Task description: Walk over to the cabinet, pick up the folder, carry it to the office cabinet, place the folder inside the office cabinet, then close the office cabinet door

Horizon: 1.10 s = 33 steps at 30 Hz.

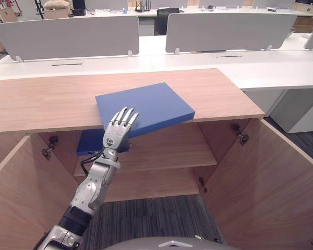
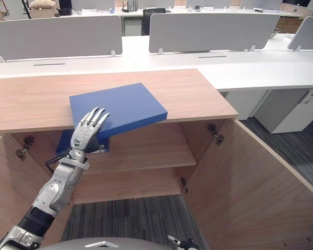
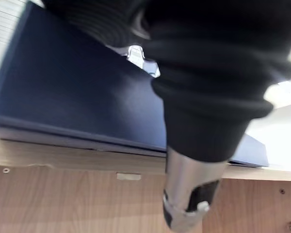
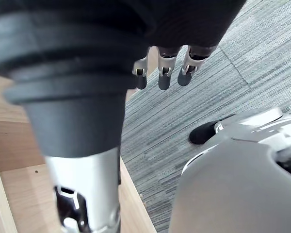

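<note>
Left hand [image 1: 115, 137] lays straight fingers flat on the blue folder [image 1: 151, 104] atop the cabinet [image 1: 41, 101], so pickup looks barely begun, and next it needs a grip under the edge nearest its palm.

Bright, even overhead light. Soft shadow under the cabinet top [image 1: 41, 101] below the left hand [image 1: 117, 134]; mild glare on white desks [image 1: 198, 61] beyond it.
</note>
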{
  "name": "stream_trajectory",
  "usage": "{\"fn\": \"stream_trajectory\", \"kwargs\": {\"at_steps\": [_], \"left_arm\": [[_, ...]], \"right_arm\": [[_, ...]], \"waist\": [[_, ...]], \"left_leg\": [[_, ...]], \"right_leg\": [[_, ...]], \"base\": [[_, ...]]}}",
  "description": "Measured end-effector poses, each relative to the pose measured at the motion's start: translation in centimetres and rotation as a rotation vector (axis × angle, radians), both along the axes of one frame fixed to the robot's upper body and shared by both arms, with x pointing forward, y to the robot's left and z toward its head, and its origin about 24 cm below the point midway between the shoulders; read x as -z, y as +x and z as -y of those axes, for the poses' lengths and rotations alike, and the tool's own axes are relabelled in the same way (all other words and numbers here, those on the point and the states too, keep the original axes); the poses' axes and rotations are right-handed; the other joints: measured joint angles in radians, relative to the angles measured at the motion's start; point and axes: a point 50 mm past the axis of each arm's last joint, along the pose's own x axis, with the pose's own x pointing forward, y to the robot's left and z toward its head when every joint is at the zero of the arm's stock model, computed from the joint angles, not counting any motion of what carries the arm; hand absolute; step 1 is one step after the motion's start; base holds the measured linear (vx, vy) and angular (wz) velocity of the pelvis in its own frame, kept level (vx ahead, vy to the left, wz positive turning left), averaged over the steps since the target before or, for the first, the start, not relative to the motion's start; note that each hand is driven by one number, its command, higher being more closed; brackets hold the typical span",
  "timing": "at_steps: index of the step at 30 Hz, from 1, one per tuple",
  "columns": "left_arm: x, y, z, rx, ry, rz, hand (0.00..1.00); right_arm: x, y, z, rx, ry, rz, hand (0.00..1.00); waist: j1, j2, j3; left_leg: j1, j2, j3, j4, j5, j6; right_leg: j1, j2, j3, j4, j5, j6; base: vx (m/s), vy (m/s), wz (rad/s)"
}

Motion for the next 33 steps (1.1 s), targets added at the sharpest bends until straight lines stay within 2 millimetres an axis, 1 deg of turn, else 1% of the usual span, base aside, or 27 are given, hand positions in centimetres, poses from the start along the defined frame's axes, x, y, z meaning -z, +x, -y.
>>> {"fn": "stream_trajectory", "kwargs": {"at_steps": [3,7,14,18,23,27,29,31,32,33], "left_arm": [[-0.3,-0.1,-0.9,-0.040,0.002,0.007,1.00],[-0.6,-0.3,-1.6,-0.066,-0.007,0.019,1.00],[-1.2,-0.2,-2.4,-0.095,-0.018,0.047,1.00],[-1.5,-0.2,-2.4,-0.088,-0.035,0.065,1.00],[-2.8,-0.8,-1.8,-0.029,-0.073,0.114,1.00],[-3.9,-2.0,-0.2,0.100,-0.114,0.154,1.00],[-4.9,-2.7,0.7,0.158,-0.173,0.191,1.00],[-6.3,-3.5,1.8,0.230,-0.290,0.248,1.00],[-6.7,-3.7,2.1,0.246,-0.324,0.261,1.00],[-7.4,-4.2,2.6,0.275,-0.396,0.287,1.00]], "right_arm": [[0.0,-0.2,0.0,0.000,0.001,-0.005,0.00],[0.1,-0.7,0.0,-0.004,0.012,-0.011,0.00],[0.1,-0.7,0.0,-0.015,0.013,-0.013,0.00],[0.1,-0.7,0.0,-0.018,0.012,-0.013,0.00],[0.1,-0.6,0.0,-0.034,0.008,-0.012,0.00],[0.0,-0.3,0.0,-0.054,0.001,-0.007,0.00],[0.0,-0.2,-0.1,-0.063,-0.004,0.000,0.00],[0.0,0.0,-0.2,-0.080,-0.018,0.006,0.00],[-0.1,0.1,-0.2,-0.081,-0.019,0.009,0.00],[-0.1,0.1,-0.2,-0.078,-0.017,0.011,0.00]], "waist": [[0.000,0.000,0.000],[-0.001,-0.002,0.000],[-0.002,-0.002,0.000],[-0.002,-0.001,-0.001],[-0.003,0.000,0.000],[0.000,0.001,-0.001],[0.000,0.001,-0.001],[-0.001,0.001,-0.001],[-0.001,0.001,-0.001],[-0.001,0.002,-0.002]], "left_leg": [[0.001,0.001,0.000,0.000,0.000,0.000],[0.011,0.004,0.005,0.000,-0.003,-0.004],[0.017,0.007,0.008,0.000,-0.006,-0.008],[0.016,0.007,0.008,0.000,-0.007,-0.008],[0.016,0.007,0.009,0.000,-0.009,-0.007],[0.016,0.007,0.012,0.006,-0.010,-0.006],[0.013,0.007,0.012,0.006,-0.010,-0.005],[0.013,0.007,0.013,0.006,-0.011,-0.004],[0.013,0.007,0.014,0.006,-0.011,-0.004],[0.013,0.007,0.015,0.006,-0.013,-0.004]], "right_leg": [[0.001,0.001,0.000,0.000,0.000,0.000],[0.009,0.003,0.004,0.000,0.000,0.000],[0.012,0.006,0.008,-0.005,0.000,0.000],[0.012,0.007,0.010,-0.006,0.000,0.000],[0.012,0.008,0.011,-0.004,0.004,0.007],[0.007,0.008,0.024,0.000,0.006,0.010],[-0.001,0.008,0.030,0.005,0.006,0.010],[-0.009,0.008,0.037,0.014,0.006,0.010],[-0.010,0.008,0.039,0.016,0.005,0.010],[-0.014,0.008,0.044,0.021,0.004,0.011]], "base": [[-0.01,-0.010,0.00],[0.00,-0.001,-0.02],[-0.01,-0.009,-0.02],[0.00,0.000,0.00],[0.00,0.000,0.00],[0.00,-0.003,-0.04],[-0.02,-0.017,-0.10],[-0.04,-0.021,-0.07],[-0.04,-0.016,-0.08],[-0.05,-0.013,-0.09]]}}
